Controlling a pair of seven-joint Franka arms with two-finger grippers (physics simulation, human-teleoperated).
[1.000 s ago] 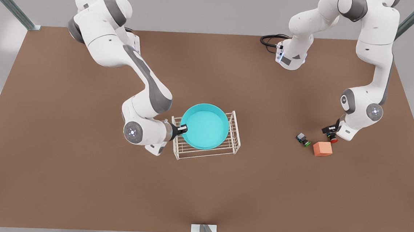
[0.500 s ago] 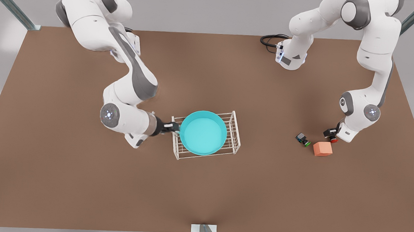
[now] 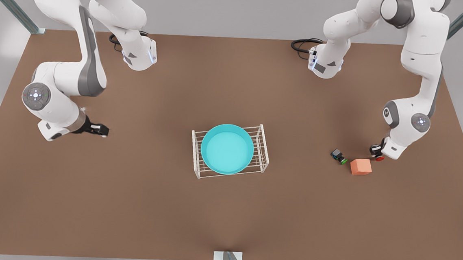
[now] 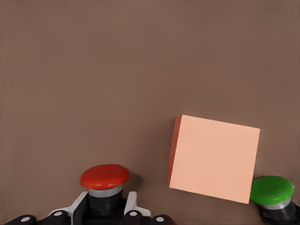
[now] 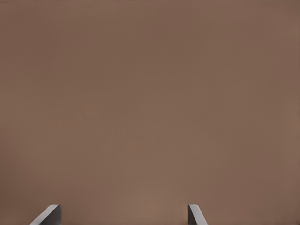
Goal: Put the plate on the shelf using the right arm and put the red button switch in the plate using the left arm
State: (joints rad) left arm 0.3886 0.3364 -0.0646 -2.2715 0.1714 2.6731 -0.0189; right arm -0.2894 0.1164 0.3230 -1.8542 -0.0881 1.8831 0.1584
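- Round turquoise shallow plate with a raised rim (image 3: pixel 227 149) sits on top of the small white wire rack shelf (image 3: pixel 263 156), centred on the thin-bar top, nothing holding it.
- Tiny black-bodied push button with a round red cap, the red button switch (image 4: pixel 104 176), stands on the brown table (image 3: pixel 226 211) at the front view's right; also seen at (image 3: pixel 378 157).
- Left gripper (image 3: pixel 376 151) is down at that switch. In the left wrist view its fingers (image 4: pixel 132 214) sit on both sides of the black body below the red cap, jaws pinching the switch.
- Salmon-orange cube (image 4: pixel 213 158) lies just beside the red switch, apart from it; also at (image 3: pixel 361 166).
- Green-capped black push button (image 4: pixel 271 191) is on the cube's far side, near it; also at (image 3: pixel 339 156).
- Right gripper (image 3: pixel 102 130) waits well apart from the shelf, toward the front view's left, high over bare table. Jaws spread, with the two fingertips (image 5: pixel 48 215) wide apart and nothing between them.
- Black cable loop (image 3: pixel 302 44) lies by the left arm's base.
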